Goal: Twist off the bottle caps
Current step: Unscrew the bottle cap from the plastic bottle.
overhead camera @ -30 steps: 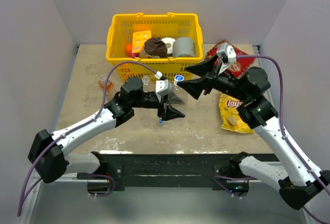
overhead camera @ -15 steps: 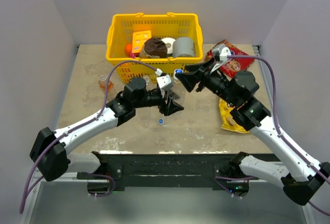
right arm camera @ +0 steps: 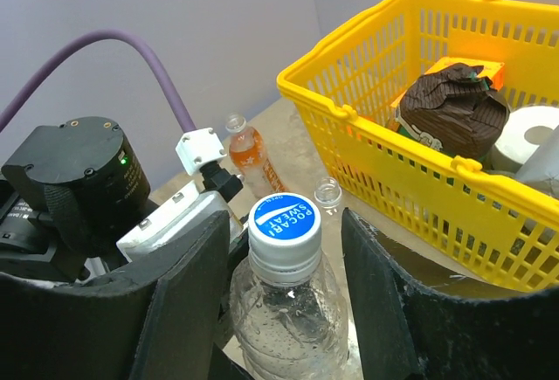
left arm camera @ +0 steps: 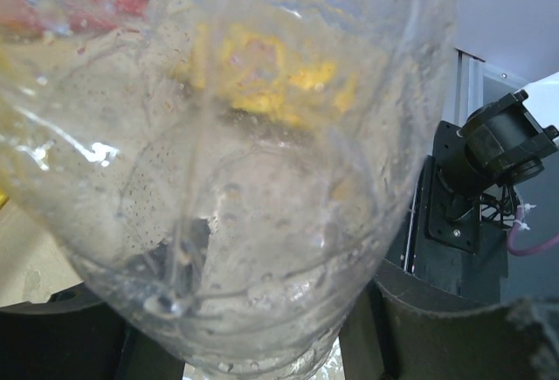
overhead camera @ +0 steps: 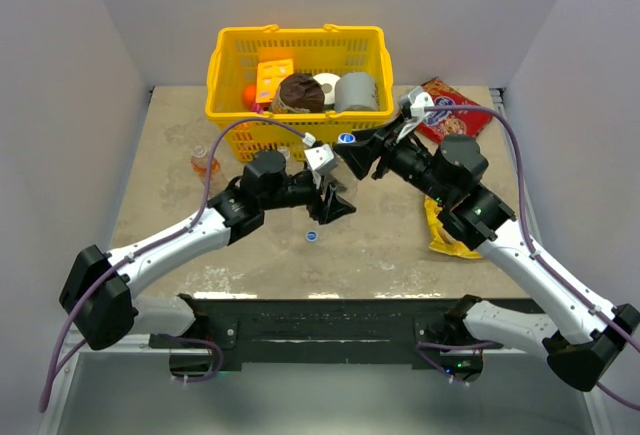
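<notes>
My left gripper (overhead camera: pixel 333 198) is shut on a clear bottle (overhead camera: pixel 338 181) and holds it upright at mid table. The bottle fills the left wrist view (left arm camera: pixel 244 179). Its blue-faced cap (overhead camera: pixel 347 139) is on the neck and is sharp in the right wrist view (right arm camera: pixel 285 223). My right gripper (overhead camera: pixel 352 156) is open, with one finger on each side of the cap, not touching it (right arm camera: pixel 286 249). An orange drink bottle (overhead camera: pixel 204 162) (right arm camera: pixel 249 157) stands uncapped at the left. Another clear bottle with an open neck (right arm camera: pixel 328 193) stands by the basket. A loose cap (overhead camera: pixel 312 236) lies on the table.
A yellow basket (overhead camera: pixel 228 105) (right arm camera: pixel 367 127) with a brown packet, rolls and a grey can stands at the back. A yellow chips bag (overhead camera: pixel 445 223) and a red snack packet (overhead camera: pixel 452 121) lie at the right, under my right arm.
My right gripper has moved left and down and now straddles the capped bottle. My left gripper has shifted the bottle slightly back, away from the loose cap.
</notes>
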`<state>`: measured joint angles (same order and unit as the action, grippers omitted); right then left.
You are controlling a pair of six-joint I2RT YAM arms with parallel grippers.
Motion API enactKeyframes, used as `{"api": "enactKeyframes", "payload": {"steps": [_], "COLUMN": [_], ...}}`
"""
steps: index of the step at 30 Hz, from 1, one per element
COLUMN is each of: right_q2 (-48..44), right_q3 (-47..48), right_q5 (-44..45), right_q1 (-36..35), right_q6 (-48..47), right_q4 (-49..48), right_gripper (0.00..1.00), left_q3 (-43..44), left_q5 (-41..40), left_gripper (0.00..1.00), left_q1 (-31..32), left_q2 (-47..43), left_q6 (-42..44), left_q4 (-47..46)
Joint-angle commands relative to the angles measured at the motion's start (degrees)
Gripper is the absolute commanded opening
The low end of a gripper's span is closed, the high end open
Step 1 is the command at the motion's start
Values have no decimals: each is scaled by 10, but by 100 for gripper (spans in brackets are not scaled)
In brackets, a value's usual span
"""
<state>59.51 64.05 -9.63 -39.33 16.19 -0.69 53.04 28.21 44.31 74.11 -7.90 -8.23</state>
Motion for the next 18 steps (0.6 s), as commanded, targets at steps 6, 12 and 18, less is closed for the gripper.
{"api": "enactKeyframes", "payload": {"steps": [6, 12, 18], "right_q2": [9, 18, 35], "right_q3": [32, 55, 77], "right_q5": [-14, -62, -218], "right_q1": [-4, -1, 56], "right_q6": [-8, -25, -8], "right_q4": [2, 47, 55], "right_gripper": [43, 26, 23], "left_q3": [28, 27, 21], "left_q5": [-6, 32, 127], "left_gripper": [25, 25, 25], "left_q1": [1, 1, 1], "left_q2": [-5, -19, -43], "left_q6": [6, 24, 55], "left_q4": [-11, -16, -37]}}
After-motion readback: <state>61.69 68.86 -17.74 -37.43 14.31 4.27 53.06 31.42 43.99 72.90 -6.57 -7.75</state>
